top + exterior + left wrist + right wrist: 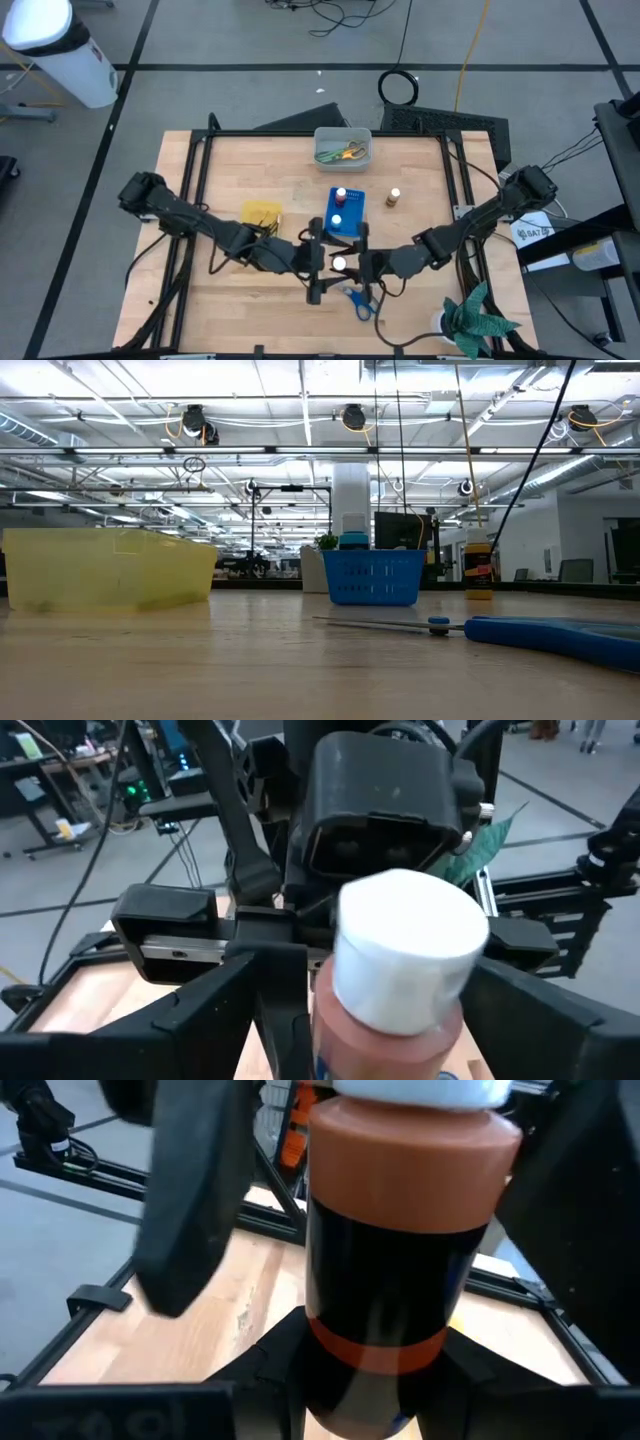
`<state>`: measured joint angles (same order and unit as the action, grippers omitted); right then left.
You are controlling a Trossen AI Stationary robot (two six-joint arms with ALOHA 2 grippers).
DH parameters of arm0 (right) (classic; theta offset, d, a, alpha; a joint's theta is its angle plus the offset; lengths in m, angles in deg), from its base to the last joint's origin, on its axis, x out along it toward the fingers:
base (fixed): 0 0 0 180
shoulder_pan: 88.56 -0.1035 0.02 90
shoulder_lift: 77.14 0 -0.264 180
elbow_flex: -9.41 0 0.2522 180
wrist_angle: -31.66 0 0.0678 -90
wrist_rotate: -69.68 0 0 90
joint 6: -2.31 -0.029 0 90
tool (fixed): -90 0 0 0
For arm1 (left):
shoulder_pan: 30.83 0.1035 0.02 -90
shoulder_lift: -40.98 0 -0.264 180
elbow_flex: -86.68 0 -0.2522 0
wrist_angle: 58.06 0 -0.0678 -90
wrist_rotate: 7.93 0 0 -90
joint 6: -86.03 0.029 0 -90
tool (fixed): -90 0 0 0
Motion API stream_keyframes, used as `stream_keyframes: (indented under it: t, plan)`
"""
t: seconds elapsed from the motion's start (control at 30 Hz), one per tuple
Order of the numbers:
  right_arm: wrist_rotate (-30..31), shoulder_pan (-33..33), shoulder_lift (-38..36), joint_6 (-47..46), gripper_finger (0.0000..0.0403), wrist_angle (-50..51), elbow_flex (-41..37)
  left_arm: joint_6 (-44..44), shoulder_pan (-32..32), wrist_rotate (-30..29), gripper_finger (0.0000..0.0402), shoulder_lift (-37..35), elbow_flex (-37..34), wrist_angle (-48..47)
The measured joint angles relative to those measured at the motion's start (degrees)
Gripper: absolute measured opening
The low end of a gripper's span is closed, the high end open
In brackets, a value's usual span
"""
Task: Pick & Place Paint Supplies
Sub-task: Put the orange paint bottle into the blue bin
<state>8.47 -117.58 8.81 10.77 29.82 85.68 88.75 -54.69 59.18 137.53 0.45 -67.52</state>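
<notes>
A small paint bottle with a white cap (340, 263) and a brown body with a dark label (400, 1230) is upright between both grippers near the table's middle front. My right gripper (358, 264) is shut on it. My left gripper (322, 262) faces it from the left, open, with a finger on either side of the bottle (405, 950) and touching nothing. Blue-handled scissors (358, 300) lie flat just in front. A white-capped brown bottle (394, 197) stands on the table. Neither gripper shows in the low view. My right gripper pinches the bottle's lower body (400, 1345) between its two fingers (265, 1375), coming level from the table's right. The bottle stands upright in the hold, cap up. It is lifted clear.
The blue tray (358, 222) with two small bottles sits just behind the grippers, and the yellow tray (262, 212) is to the left. The grey bin (343, 145) at the far edge holds green and yellow scissors. A green leafy object (480, 315) lies at the near right corner.
</notes>
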Motion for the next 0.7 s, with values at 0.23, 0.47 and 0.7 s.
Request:
stream_keyframes:
  t: [0.23,0.47,0.7]
  plan:
    - [3.18,-0.26,0.04,2.24,0.0118,-0.57,-0.01,-0.68,0.81,2.89,0.0281,-0.24,0.0,-0.98]
    - [6.12,-2.11,-0.19,4.27,0.0118,-1.38,-0.01,1.33,0.55,3.78,0.0235,-0.21,0.02,-2.55]
    - [12.09,-3.7,-0.19,4.71,0.0118,1.01,-0.01,1.68,1.07,3.78,0.0213,-0.81,-4.37,2.43]
